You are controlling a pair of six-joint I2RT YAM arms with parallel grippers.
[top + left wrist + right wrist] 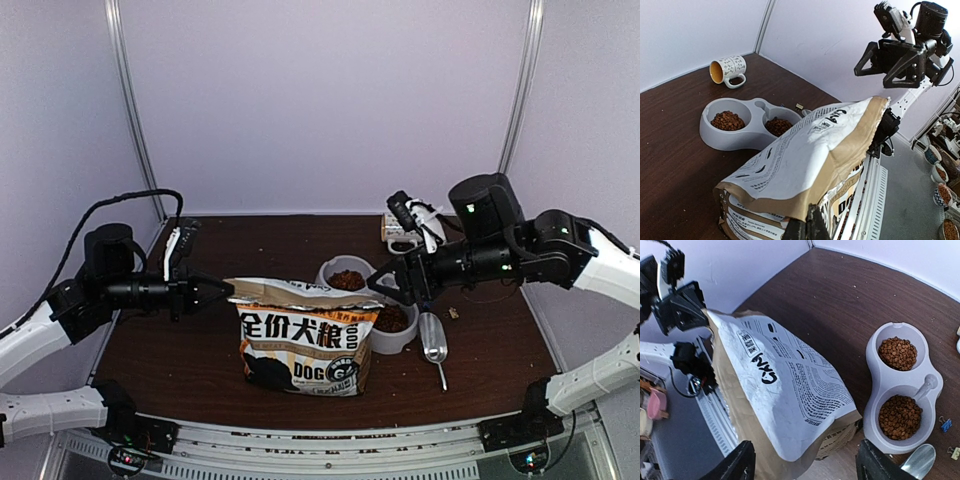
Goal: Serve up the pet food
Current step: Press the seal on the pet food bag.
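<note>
Left fingers [810, 226] were pressed together on the top edge of the bag [305, 345], at its 9 o'clock corner. Right fingers [737, 462] were spread with nothing between them, hovering just off the bag's 3 o'clock corner, above the bowl.

- Bench [180, 360] carried the upright bag near centre.
- Double bowl [871, 390] sat at 2 o'clock of the bag, just beside it.
- Scoop [433, 342] lay at 4 o'clock of the bowl.
- Mug [729, 70] lay on its side at 1 o'clock of the bowl.
- Pet food [899, 416] lay in both bowl compartments. Serving was judged done or nearly so.

Risks:
- The bag was held by one corner only. A tug toward 9 o'clock, or an abrupt let-go, could topple it and spill kibble.
- The right fingers, if lowered, could clip the bowl rim.
</note>
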